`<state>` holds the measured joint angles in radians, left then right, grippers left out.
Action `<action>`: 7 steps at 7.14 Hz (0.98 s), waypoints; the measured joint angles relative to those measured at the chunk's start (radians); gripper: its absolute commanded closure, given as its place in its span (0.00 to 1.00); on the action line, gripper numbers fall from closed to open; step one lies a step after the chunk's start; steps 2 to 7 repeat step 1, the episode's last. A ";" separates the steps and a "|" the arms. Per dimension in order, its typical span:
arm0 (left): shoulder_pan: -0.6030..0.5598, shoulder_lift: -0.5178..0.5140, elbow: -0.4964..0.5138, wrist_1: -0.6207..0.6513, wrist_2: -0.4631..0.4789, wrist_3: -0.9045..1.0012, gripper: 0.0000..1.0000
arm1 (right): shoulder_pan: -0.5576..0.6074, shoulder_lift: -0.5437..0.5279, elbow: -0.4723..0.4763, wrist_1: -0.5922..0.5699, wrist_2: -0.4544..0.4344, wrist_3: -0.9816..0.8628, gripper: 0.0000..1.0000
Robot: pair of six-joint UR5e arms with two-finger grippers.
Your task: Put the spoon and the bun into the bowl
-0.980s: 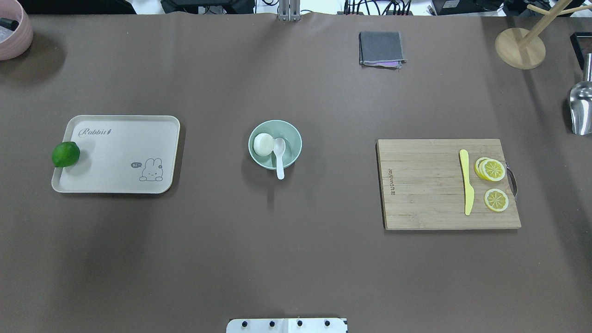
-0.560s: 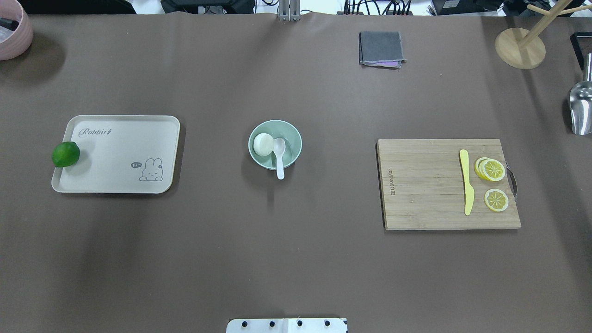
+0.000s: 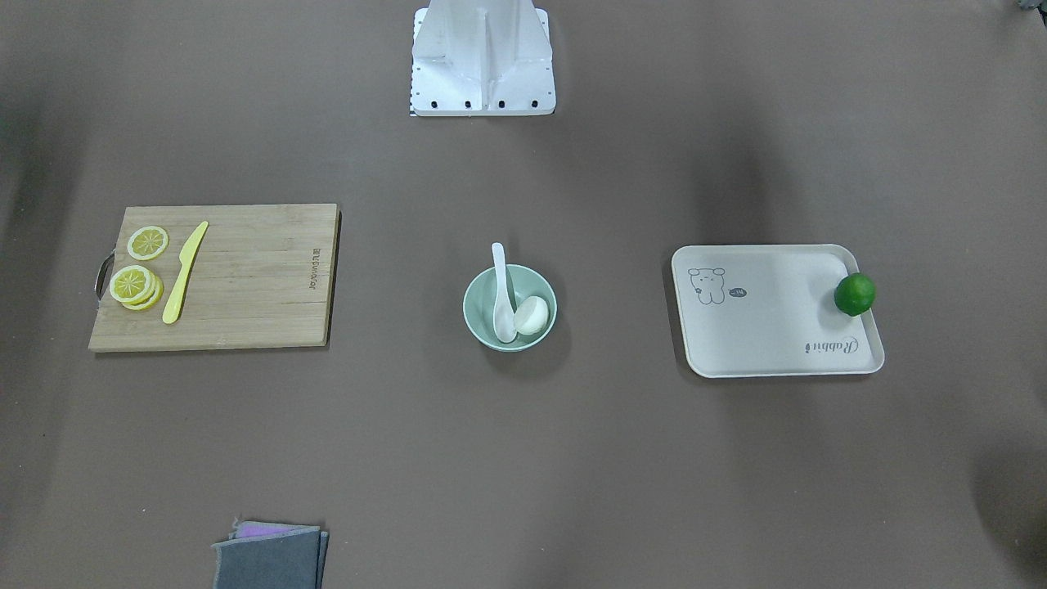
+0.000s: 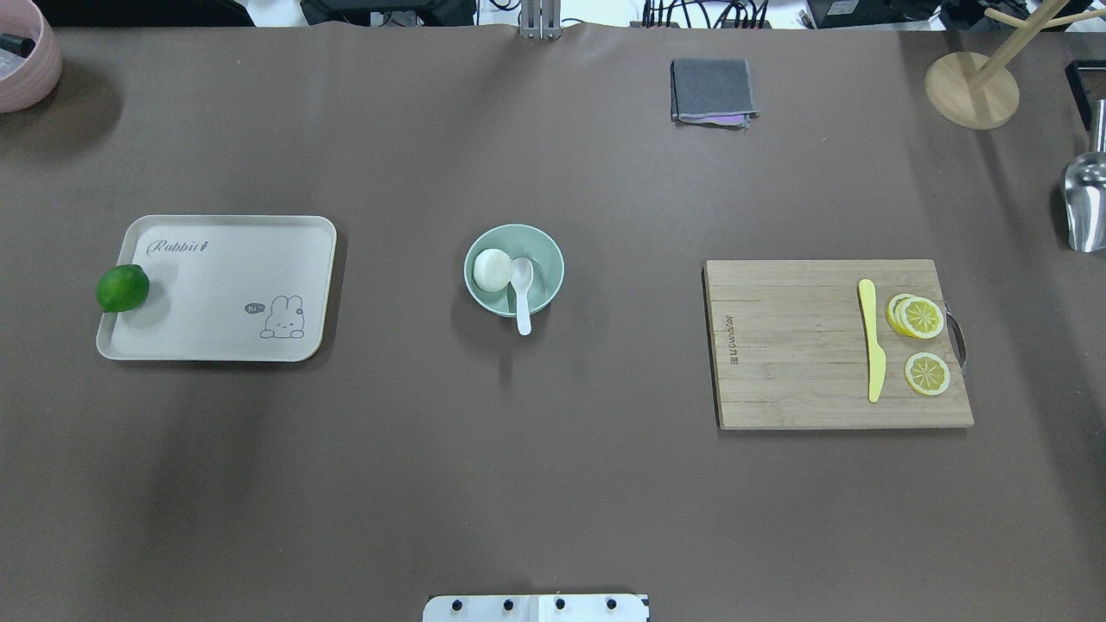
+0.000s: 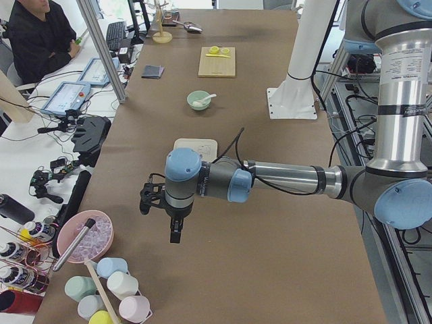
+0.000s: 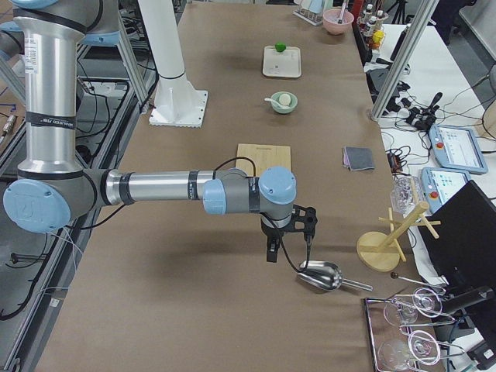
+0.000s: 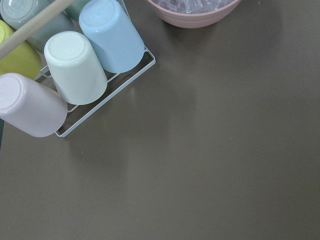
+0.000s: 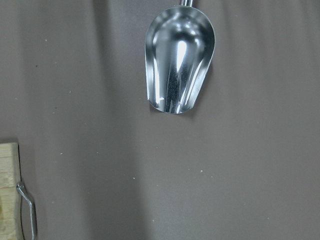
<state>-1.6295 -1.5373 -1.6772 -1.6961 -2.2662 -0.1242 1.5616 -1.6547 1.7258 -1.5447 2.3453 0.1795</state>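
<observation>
The pale mint-green bowl (image 4: 543, 256) stands at the table's middle. The white bun (image 4: 491, 269) lies inside it on its left side. The white spoon (image 4: 522, 289) has its scoop in the bowl and its handle over the near rim. All three also show in the front-facing view: bowl (image 3: 473, 321), bun (image 3: 532, 315), spoon (image 3: 501, 294). My left gripper (image 5: 173, 231) hangs far off at the table's left end, near a cup rack. My right gripper (image 6: 271, 252) hangs at the right end, by a metal scoop. Both are open.
A cream tray (image 4: 216, 285) with a green lime (image 4: 122, 288) lies left of the bowl. A cutting board (image 4: 795, 345) with a yellow knife (image 4: 873, 339) and lemon slices lies right. A grey cloth (image 4: 711, 90), metal scoop (image 4: 1087, 199), wooden stand (image 4: 972, 86) and pink bowl (image 4: 26, 60) sit at the edges.
</observation>
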 measured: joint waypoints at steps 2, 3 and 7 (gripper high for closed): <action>0.000 0.000 0.000 0.000 0.000 0.000 0.02 | 0.000 -0.002 0.001 0.001 0.005 0.000 0.00; 0.000 0.000 0.000 0.000 0.000 0.000 0.02 | 0.000 -0.002 0.001 0.001 0.005 0.000 0.00; 0.000 0.000 0.000 0.000 0.000 0.000 0.02 | 0.000 -0.002 0.001 0.001 0.005 0.000 0.00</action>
